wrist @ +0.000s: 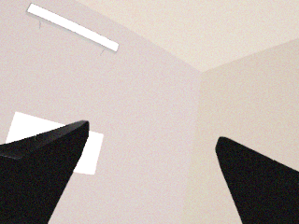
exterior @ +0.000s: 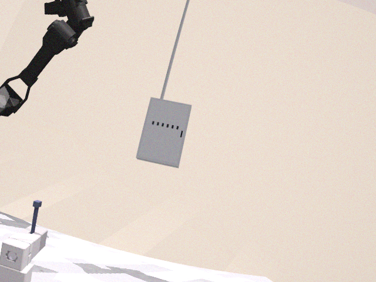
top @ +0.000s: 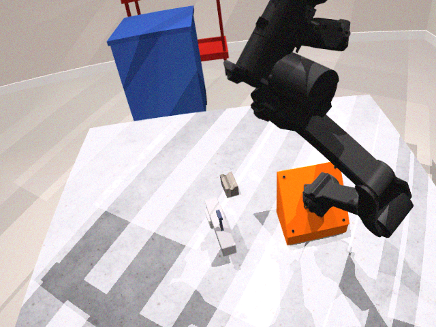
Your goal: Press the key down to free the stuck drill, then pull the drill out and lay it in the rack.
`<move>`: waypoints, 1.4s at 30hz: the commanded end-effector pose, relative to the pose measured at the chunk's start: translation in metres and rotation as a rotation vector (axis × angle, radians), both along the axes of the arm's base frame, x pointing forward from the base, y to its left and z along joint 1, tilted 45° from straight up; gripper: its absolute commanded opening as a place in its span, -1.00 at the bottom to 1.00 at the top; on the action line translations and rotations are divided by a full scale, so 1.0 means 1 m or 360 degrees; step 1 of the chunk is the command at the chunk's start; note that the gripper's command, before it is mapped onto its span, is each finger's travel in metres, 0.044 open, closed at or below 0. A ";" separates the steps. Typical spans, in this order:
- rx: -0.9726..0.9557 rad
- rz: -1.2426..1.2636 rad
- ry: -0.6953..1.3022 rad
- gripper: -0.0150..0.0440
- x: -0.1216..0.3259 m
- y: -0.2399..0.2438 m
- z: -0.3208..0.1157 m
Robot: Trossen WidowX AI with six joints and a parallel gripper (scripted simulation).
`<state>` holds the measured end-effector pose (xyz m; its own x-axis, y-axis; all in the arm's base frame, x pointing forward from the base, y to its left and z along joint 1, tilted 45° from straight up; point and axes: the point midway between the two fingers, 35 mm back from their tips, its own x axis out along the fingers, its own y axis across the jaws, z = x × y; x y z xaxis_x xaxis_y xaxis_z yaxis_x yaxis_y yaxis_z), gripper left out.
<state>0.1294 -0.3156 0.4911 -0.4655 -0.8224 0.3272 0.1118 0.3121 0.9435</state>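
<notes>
Fingers of the gripper (wrist: 153, 132) stood wide apart in the wrist view, one at lower left and one at lower right, released and with nothing between them; they faced a wall and bright panels, away from the work. Low in the exterior view's left corner sat the white holder (top: 227, 240) (exterior: 22, 250), which showed a little below the middle of the top view. Out of its upper side the blue key (top: 219, 214) (exterior: 34, 217) rose tall, so the pressing looked undone. The drill was probably lodged inside the holder, though I could not make out its body for certain. Just beyond, near the middle of the top view, a small notched beige block, likely the rack (top: 230, 185), had no drill lying in it. Right of these, the black arm (top: 345, 151) (exterior: 39, 63) rose over an orange box (top: 293, 197), its upper links reaching the top edge of the frame, well apart from the key. Farther off, at upper left, stood a blue cabinet (top: 161, 70). By my reckoning the whole job was left: key down, drill drawn out, drill laid down.
</notes>
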 end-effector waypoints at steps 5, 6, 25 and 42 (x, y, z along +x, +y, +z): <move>0.0000 0.0000 0.0000 0.42 0.000 0.000 0.000; 0.0000 0.0000 0.0000 0.33 0.000 0.000 0.000; 0.0499 0.1180 0.0579 -0.49 0.190 -0.029 -0.131; 0.1906 0.2077 0.0445 -0.49 0.254 0.083 -0.344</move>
